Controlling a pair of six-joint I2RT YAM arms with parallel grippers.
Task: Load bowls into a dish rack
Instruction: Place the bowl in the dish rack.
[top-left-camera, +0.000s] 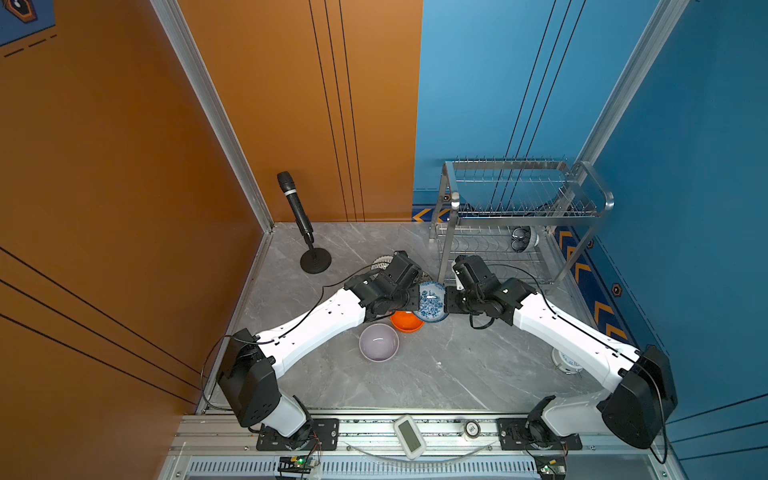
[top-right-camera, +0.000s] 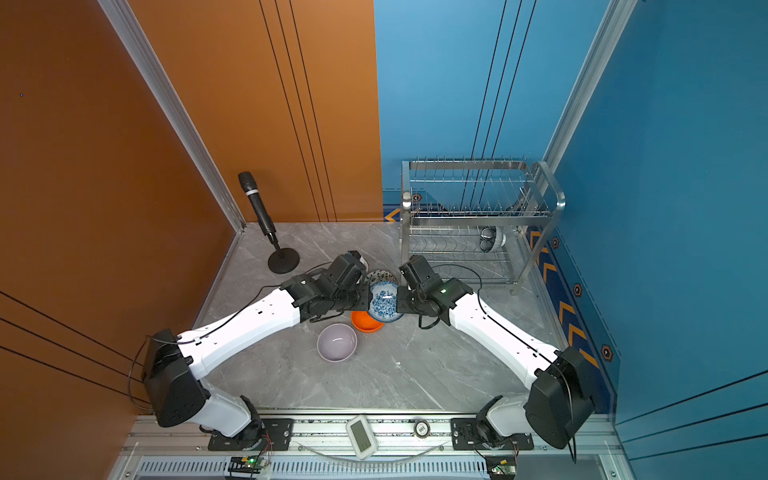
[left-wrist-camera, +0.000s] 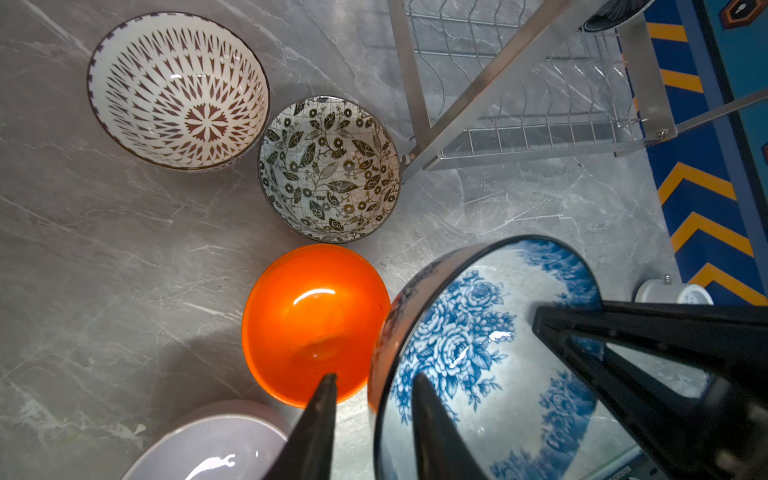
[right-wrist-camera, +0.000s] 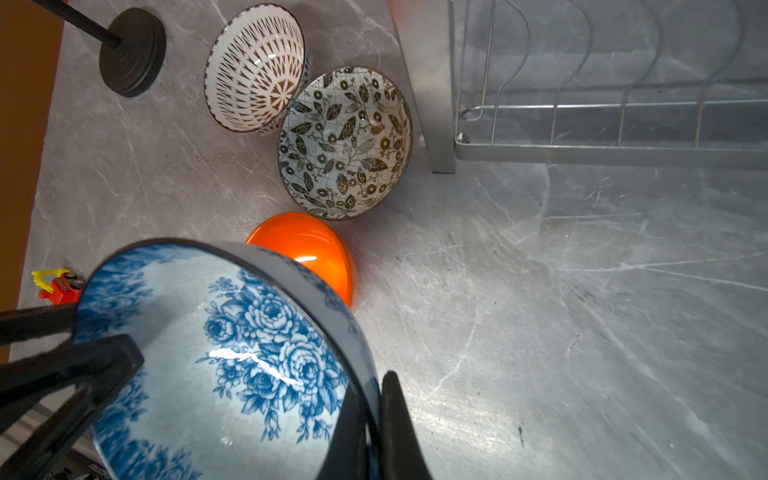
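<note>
**Desk:** What stood at the left of the frame?

**Photographer:** A microphone (top-left-camera: 296, 208) on a round stand, at the far left corner of the grey marble-look table (top-left-camera: 457, 374). To its right, four bowls sat mouth-up on the tabletop. The lilac bowl (top-left-camera: 378, 342) was nearest the robot's base and the white lattice-patterned bowl (left-wrist-camera: 178, 91) was farthest back. The leaf-patterned bowl (left-wrist-camera: 328, 170) sat just beside the lattice one, and the orange bowl (left-wrist-camera: 311, 320) lay between the lilac and the leaf-patterned.

**Desk:** And the two arms?

**Photographer:** They met at centre on the blue-and-white floral bowl (top-left-camera: 431, 301), which faced upward and overlapped the orange bowl in both top views. The left gripper (left-wrist-camera: 374, 376) stood with its jaws parted astride the bowl's left rim. One finger was inside the bowl and the other outside, over the orange bowl, and neither visibly pressed the rim. The right gripper (right-wrist-camera: 374, 395) was clamped tight on the opposite rim, one finger inside and one outside.

**Desk:** And further right?

**Photographer:** The dish rack (top-left-camera: 519, 216) stood at the table's right rear, one flat leg just beside the leaf-patterned bowl. The dark blue petal-shaped bowl (top-left-camera: 521, 240) stood on edge among the lower tier's prongs, toward the rack's right end. A small white device (top-left-camera: 567, 361) lay on the table, partly hidden by the right arm
</note>
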